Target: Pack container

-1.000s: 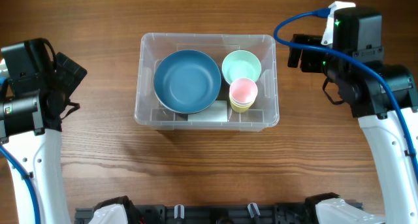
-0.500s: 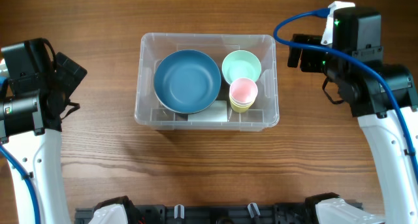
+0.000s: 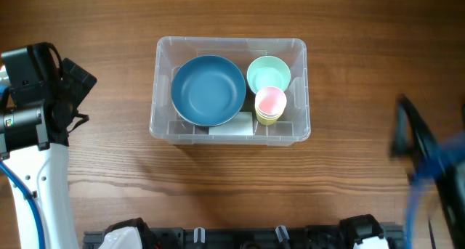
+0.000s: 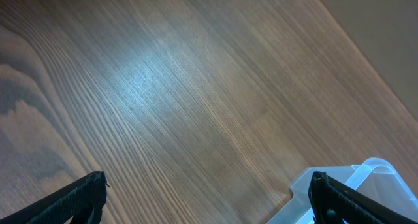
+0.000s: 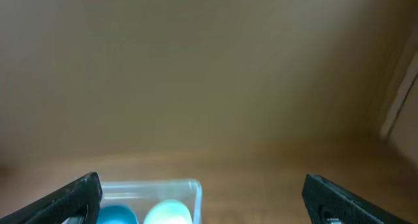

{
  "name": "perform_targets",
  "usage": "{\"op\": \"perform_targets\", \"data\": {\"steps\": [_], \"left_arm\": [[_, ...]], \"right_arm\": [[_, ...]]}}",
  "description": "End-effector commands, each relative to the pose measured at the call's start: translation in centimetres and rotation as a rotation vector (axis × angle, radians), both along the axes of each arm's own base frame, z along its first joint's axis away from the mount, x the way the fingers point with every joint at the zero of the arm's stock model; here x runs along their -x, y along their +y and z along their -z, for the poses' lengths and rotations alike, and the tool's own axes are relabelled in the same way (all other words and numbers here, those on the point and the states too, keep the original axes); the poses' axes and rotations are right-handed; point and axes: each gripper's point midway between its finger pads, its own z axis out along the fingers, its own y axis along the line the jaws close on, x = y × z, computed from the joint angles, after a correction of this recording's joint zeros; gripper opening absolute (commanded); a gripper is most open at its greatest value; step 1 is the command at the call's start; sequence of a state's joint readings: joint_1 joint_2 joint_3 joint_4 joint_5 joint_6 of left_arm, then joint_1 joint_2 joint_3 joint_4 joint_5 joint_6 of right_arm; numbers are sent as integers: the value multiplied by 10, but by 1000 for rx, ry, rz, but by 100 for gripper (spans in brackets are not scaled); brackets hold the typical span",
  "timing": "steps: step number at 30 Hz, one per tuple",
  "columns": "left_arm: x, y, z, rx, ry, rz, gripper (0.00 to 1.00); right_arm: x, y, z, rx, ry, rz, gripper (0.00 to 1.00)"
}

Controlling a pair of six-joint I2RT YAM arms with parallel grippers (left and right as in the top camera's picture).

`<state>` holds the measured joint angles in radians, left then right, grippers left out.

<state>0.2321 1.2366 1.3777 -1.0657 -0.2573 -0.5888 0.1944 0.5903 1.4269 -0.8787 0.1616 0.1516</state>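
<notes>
The right arm (image 3: 415,144) has just swung away. A moment ago it was parked close beside the container (image 3: 231,41), off its far right corner. Now it is only a dark and blue smear lower down the counter (image 3: 363,31), well clear of the bin and moving too fast to see sharply.

From the right hand (image 5: 201,196) the view is blurred too. The container sits low and to the left, near the left one of the two fingers, which are spread as wide as they go with nothing in them.

The left hand (image 4: 208,191) hasn't budged. Its fingers are just as wide and empty over bare wood, with a corner of the container showing just beyond its right finger.

Nothing inside the bin has shifted. The blue bowl (image 3: 208,90) lies on one side, the mint bowl (image 3: 269,73) on the other, and a pink cup (image 3: 271,101) is nested on yellow ones next to it.

With both hands empty and nothing loose on the counter, I'd say the packing is finished and the arm is simply backing off.
</notes>
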Motion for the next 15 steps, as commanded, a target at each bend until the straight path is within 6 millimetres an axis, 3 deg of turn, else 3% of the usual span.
{"op": "perform_targets", "data": {"steps": [1, 3, 6, 15], "left_arm": [[0, 2, -7, -5, -21, -9, 100], [0, 2, -8, -5, -22, -9, 100], [0, 2, -7, -5, -21, -9, 100], [0, 2, -7, -5, -21, -9, 100]], "right_arm": [[30, -6, 31, 12, -32, 0, 100], [42, -8, 50, 13, -51, 1, 99], [39, -8, 79, 31, -74, 4, 100], [-29, 16, 145, 12, -178, -58, 100]]}}
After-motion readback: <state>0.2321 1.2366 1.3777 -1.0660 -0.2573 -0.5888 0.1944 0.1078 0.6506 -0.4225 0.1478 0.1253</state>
